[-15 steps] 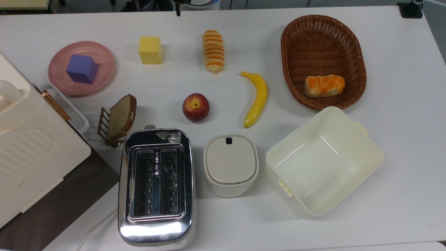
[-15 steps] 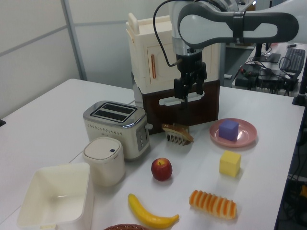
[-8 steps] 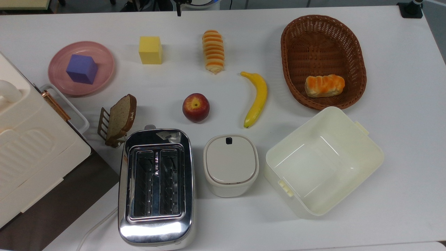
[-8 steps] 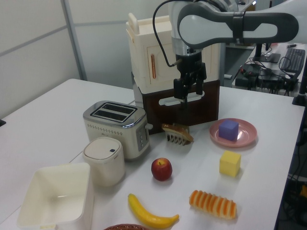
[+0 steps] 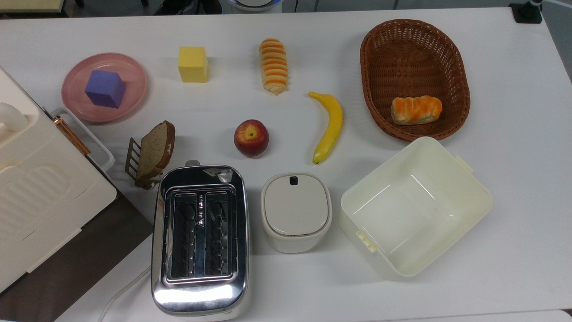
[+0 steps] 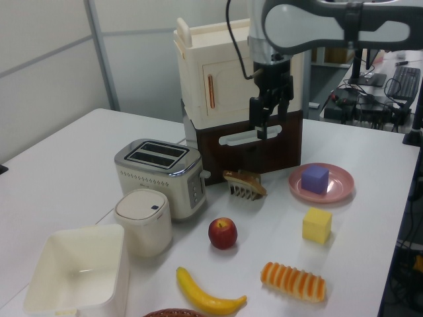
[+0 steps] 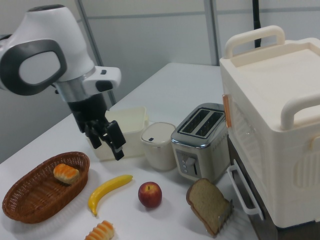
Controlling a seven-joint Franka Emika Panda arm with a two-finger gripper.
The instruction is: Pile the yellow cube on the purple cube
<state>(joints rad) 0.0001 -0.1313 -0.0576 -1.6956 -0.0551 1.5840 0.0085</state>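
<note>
The arm reaches in from above, its end effector (image 6: 263,125) hanging high over the worktop (image 5: 514,179), pointed down, fingers wide apart and holding nothing. One yellow cube (image 5: 193,64) sits on the worktop just right of the pink plate (image 5: 134,96) in the top view; one purple cube (image 5: 105,88) rests on that plate. In the right view both cubes are out of frame.

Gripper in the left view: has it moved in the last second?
Yes. Against the white cabinet, the gripper has shifted toward the left view's right, nearer the side where the yellow cube sits, and remains high above the table.
</note>
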